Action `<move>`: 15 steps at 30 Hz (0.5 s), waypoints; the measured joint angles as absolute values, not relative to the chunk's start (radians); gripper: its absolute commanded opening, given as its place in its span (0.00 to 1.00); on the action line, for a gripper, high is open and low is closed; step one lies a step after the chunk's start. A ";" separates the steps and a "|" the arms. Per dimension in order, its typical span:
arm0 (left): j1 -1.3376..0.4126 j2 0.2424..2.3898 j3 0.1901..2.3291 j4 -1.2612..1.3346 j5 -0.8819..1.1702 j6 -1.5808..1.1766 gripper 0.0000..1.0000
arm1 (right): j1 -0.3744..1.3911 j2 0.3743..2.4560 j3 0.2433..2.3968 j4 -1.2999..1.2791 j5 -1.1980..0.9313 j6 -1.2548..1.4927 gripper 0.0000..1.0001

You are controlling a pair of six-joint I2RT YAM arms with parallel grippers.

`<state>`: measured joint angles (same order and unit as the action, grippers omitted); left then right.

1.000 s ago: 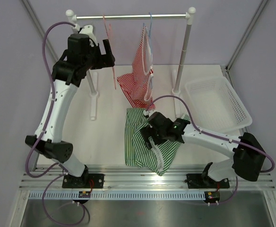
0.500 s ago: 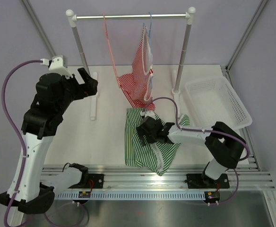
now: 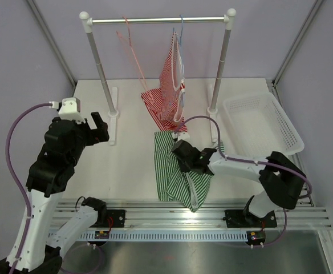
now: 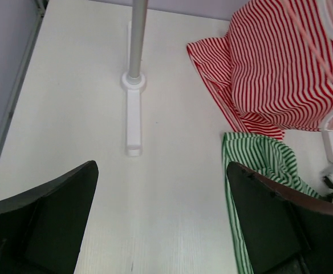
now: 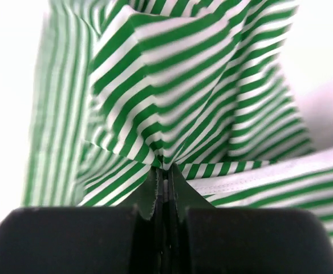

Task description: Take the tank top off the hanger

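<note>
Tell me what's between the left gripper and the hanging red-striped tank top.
The clothes rack's grey left post and white foot stand between the left gripper and the red-striped tank top; the left wrist view shows it.

Nothing here can be read: no lettering, label, brand or number shows clearly in any view.
</note>
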<state>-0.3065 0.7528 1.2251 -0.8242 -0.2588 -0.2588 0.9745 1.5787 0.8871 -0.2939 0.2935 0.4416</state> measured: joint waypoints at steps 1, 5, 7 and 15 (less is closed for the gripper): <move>-0.307 0.732 1.196 -0.815 -0.274 -0.255 0.99 | 0.976 1.533 0.887 -0.316 0.297 0.442 0.00; -0.306 0.673 1.114 -0.791 -0.311 -0.244 0.99 | 0.980 1.307 0.919 -0.422 0.348 0.434 0.00; -0.306 0.662 1.102 -0.783 -0.320 -0.241 0.99 | 0.981 1.234 0.971 -0.487 0.397 0.426 0.00; -0.306 0.662 1.102 -0.747 -0.327 -0.235 0.99 | 0.965 1.119 1.216 -0.767 0.671 0.384 0.00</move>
